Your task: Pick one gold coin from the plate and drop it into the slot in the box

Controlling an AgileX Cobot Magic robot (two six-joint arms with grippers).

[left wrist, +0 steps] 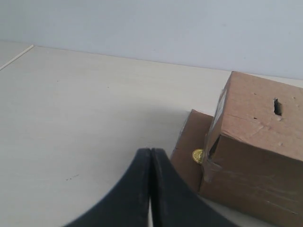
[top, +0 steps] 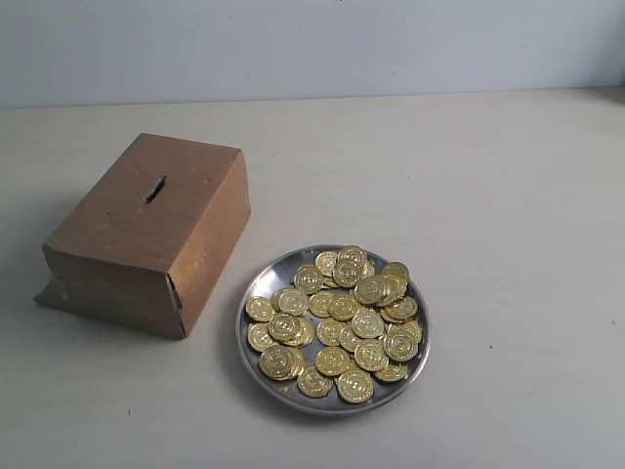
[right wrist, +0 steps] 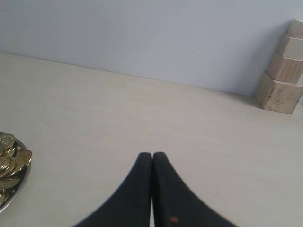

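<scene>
Plate [top: 276, 276] of coins [top: 337, 327] beside box [top: 146, 234].
Left wrist view alone shows a stray coin [left wrist: 197, 155]; left pincer [left wrist: 150, 150], right pincer [right wrist: 152, 153] both closed, empty.

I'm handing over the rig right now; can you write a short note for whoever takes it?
Left gripper: shut, empty, near the box.
Right gripper: shut, empty, near the plate.
The box stands left of the plate in the exterior view, with the slot on top, unobstructed. The gold coins are heaped in the plate.
Done: nothing yet; no coin is held.
Left: pick one coin, carry it to the slot, drop it in.
</scene>
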